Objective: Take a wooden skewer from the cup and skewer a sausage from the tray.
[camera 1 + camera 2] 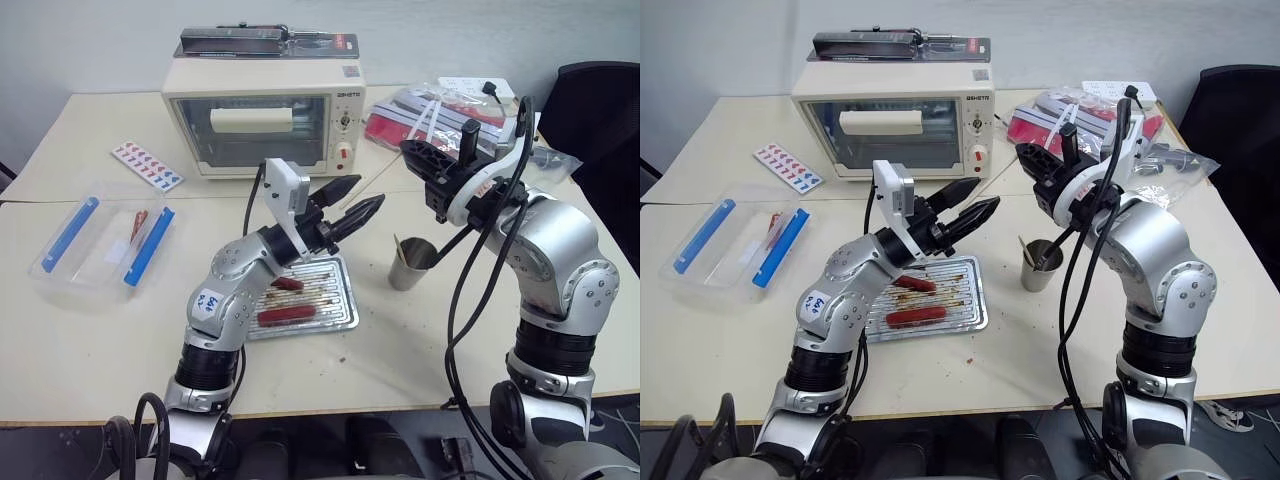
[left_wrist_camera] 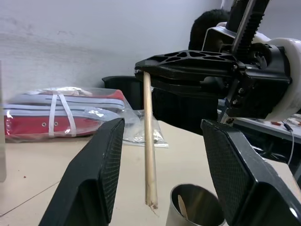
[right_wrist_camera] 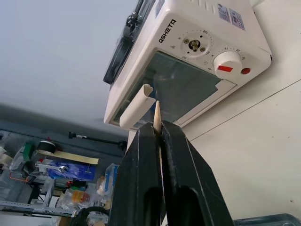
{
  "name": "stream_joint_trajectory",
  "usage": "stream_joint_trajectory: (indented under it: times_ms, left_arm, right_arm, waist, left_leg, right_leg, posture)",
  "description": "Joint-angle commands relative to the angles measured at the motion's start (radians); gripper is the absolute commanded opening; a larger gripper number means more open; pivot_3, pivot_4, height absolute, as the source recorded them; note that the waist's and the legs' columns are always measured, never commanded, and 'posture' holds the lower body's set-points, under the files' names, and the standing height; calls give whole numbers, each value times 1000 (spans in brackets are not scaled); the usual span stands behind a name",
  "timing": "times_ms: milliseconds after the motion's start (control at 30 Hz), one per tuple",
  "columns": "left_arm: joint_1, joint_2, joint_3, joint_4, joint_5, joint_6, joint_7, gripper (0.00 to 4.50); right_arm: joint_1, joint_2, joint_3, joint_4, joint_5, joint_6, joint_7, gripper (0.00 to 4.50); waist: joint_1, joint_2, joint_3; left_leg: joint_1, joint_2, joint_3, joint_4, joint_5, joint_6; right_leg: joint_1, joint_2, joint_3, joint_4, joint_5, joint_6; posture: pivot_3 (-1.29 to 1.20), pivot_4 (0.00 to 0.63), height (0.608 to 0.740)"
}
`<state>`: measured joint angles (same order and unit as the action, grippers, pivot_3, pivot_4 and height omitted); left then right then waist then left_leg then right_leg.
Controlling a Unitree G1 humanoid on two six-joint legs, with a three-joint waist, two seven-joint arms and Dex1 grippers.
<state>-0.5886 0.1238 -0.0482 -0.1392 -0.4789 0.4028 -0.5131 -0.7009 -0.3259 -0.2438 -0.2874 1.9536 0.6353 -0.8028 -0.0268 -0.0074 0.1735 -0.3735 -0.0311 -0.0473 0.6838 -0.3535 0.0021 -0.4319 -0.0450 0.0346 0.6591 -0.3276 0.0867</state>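
The right gripper [image 3: 160, 129] is clamped tight on the wooden skewer [image 2: 149, 141], whose pointed tip pokes out just past the closed fingertips in the right wrist view, while the rest of the stick hangs down below the jaws in the left wrist view. Lower down and to one side of that hanging end, not touching it, stands the cup [image 1: 411, 264] with another stick leaning inside it. The left gripper [image 1: 349, 205] is partly open and grips nothing; its two black fingers [image 2: 94, 174] stand on either side of the dangling skewer with a clear gap to the wood on both sides. Below and behind the left gripper, nearer the robot, lies the tray [image 1: 341, 305] with two sausages [image 1: 287, 313] on its ridged bottom. Beyond both grippers sits a cream toaster oven [image 1: 262, 115].
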Motion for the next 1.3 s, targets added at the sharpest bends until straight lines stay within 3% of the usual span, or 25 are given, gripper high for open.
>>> stream_joint_trajectory:
  times_ms: [33, 167, 700, 967, 1200, 1300]
  left_arm:
    - [-25, -7, 9, -13, 5, -28, 3, 2449]
    - [-22, -9, 3, -6, 11, -29, -4, 1631]
    - [-44, -32, 14, 4, 6, -35, 2, 1631]
    - [-57, -46, 36, 19, -1, -48, 9, 36]
    - [-74, -33, 46, 19, 4, -34, 14, 36]
    - [-68, -7, 54, 0, -1, -8, 13, 0]
  right_arm:
    - [-32, 15, -16, -48, 19, -19, -7, 0]
    - [-35, 26, -19, -49, 19, -26, -12, 0]
    - [-24, 27, -31, -46, 19, -18, 0, 0]
    - [-22, 29, -29, -53, 19, -20, 0, 0]
    - [-7, 7, -23, -56, 19, -7, 12, 0]
    - [0, -4, -20, -58, 19, 5, 27, 677]
  waist:
    - [0, 0, 0]
    - [0, 0, 0]
    - [0, 0, 0]
    - [0, 0, 0]
    - [0, 0, 0]
    - [0, 0, 0]
  left_leg:
    - [0, 0, 0, 0, 0, 0]
    - [0, 0, 0, 0, 0, 0]
    - [0, 0, 0, 0, 0, 0]
    - [0, 0, 0, 0, 0, 0]
    - [0, 0, 0, 0, 0, 0]
    - [0, 0, 0, 0, 0, 0]
  right_leg:
    - [0, 0, 0, 0, 0, 0]
    - [0, 0, 0, 0, 0, 0]
    - [0, 0, 0, 0, 0, 0]
    - [0, 0, 0, 0, 0, 0]
    - [0, 0, 0, 0, 0, 0]
    - [0, 0, 0, 0, 0, 0]
  posture:
    - [0, 150, 740]
    - [0, 150, 740]
    - [0, 150, 740]
    - [0, 150, 740]
    - [0, 150, 740]
    - [0, 150, 740]
